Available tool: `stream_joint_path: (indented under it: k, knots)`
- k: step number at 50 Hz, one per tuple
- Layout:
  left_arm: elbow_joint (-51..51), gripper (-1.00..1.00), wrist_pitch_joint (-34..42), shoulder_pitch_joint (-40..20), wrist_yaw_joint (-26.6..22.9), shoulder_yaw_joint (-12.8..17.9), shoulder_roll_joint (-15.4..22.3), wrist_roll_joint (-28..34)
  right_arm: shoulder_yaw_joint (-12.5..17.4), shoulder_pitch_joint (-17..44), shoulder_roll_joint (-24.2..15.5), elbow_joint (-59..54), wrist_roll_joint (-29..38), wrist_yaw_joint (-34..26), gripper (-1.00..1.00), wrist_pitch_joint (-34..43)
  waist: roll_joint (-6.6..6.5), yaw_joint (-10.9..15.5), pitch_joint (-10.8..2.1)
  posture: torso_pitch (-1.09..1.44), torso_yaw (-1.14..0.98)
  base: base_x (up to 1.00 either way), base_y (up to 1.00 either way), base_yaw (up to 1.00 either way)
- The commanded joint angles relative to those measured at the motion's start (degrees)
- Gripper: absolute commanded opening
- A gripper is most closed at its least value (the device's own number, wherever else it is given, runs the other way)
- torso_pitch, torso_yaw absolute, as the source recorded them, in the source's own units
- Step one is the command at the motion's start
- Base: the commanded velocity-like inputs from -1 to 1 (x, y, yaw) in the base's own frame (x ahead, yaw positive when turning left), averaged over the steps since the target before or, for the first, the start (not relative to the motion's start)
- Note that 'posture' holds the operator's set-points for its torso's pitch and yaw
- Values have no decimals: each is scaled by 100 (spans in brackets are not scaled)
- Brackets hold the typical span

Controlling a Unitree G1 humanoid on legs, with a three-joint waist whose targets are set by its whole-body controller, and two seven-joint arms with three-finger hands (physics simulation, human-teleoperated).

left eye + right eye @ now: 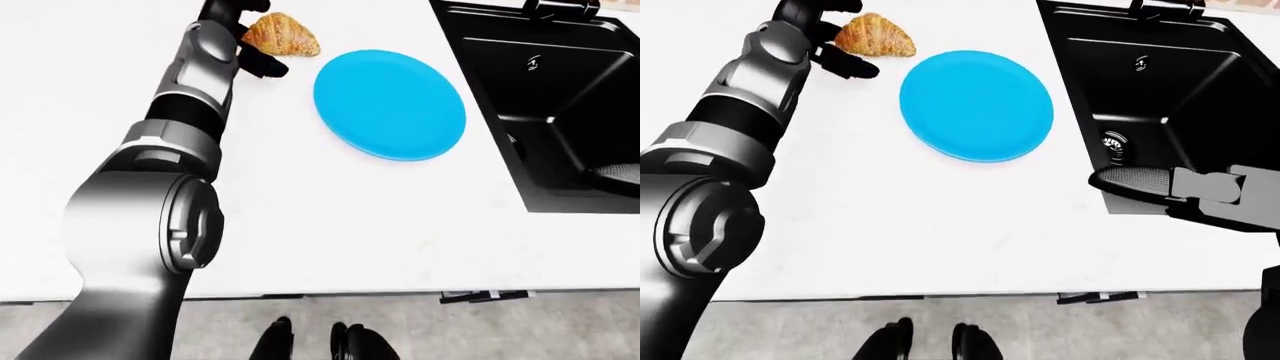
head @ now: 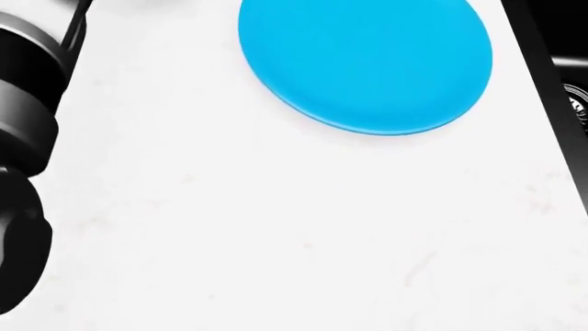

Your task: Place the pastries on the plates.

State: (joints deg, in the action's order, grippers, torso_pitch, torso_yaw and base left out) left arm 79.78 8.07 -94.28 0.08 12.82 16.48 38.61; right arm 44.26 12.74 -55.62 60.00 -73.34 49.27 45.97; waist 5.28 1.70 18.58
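A golden croissant (image 1: 282, 35) lies on the white counter (image 1: 330, 217) at the top of the left-eye view. A bare blue plate (image 1: 390, 103) lies just right of it and below it, with a small gap between. The plate also fills the top of the head view (image 2: 366, 62). My left hand (image 1: 250, 41) is stretched out to the croissant's left side. One black finger (image 1: 268, 67) stands below the croissant and another above it, open about it. My right hand does not show.
A black sink (image 1: 560, 97) is set into the counter right of the plate. A grey part of my right arm (image 1: 1200, 187) hangs over the sink's near side. The counter's near edge (image 1: 330, 289) runs along the bottom, with my feet below it.
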Motion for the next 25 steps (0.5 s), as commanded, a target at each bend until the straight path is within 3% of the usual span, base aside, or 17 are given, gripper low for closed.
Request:
stream_joint_path:
  k: [1,4,5,25]
  knots:
    - [-99,19,-34,-183,-94,-4,-12,-2,156,37,-118,0,30,35,100,-148,16,-7,-204,45,0,0,0,0]
    - [-98,18,-54,-180,-89,-33,-6,48,153,8,-131,0,31,46,100,-175,18,-5,-211,45,0,0,0,0]
    - [-90,18,-162,-162,-120,-191,16,235,158,5,-135,0,21,50,100,-182,19,-4,-215,45,0,0,0,0]
    - [-85,-13,-197,-208,-52,-185,-4,610,181,45,-191,0,-29,83,100,-165,17,-7,-234,45,0,0,0,0]
